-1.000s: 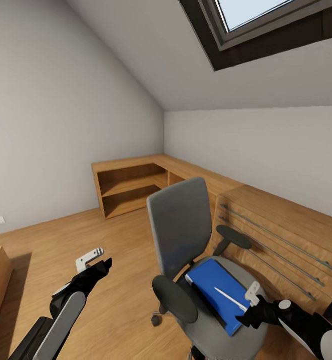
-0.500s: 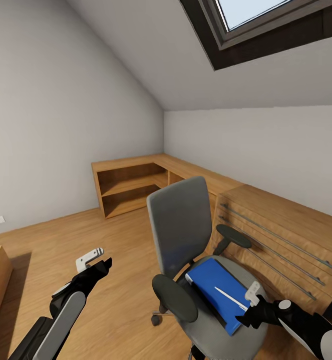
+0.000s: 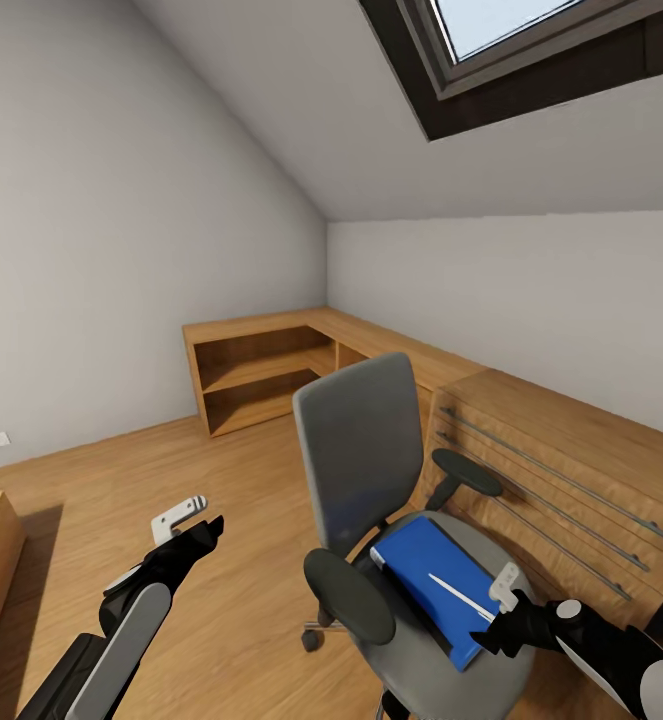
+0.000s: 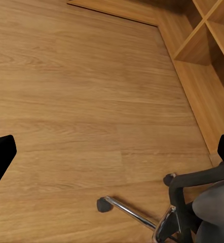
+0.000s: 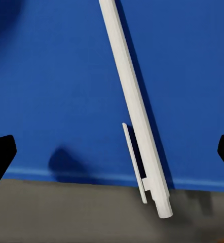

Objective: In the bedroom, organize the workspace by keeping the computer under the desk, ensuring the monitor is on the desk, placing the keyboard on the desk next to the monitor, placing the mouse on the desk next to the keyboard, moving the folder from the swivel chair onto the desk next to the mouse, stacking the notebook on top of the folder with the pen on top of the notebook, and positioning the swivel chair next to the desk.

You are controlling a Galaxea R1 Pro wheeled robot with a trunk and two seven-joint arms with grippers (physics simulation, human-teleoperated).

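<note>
right gripper poised over the pen on the chair

the bedroom wall (image 3: 121, 250) slopes up to a skylight (image 3: 531, 50) at 1 o'clock in my head view, with a low wooden cabinet (image 3: 261, 370) at 12 o'clock beyond the chair. the swivel chair (image 3: 361, 460) stands at 5 o'clock, its seat toward me, close beside a wooden drawer unit (image 3: 561, 470) at 3 o'clock. on its seat lies the blue folder (image 3: 436, 575), and the pale pen (image 3: 461, 597) rests across the folder's top.

my right gripper (image 3: 506, 600) hangs just over the folder's near edge; its wrist view shows the pen (image 5: 135, 109) between the two dark fingertips (image 5: 0, 154), which sit wide apart with nothing in them. my left gripper (image 3: 186, 520) hovers at 8 o'clock over bare floor (image 4: 91, 101), fingers spread, empty too.

i judge the step in hand is clearing the pen off the folder. next i should lower onto the pen's shaft and pinch it across its thin width; it is slender and may roll.
</note>
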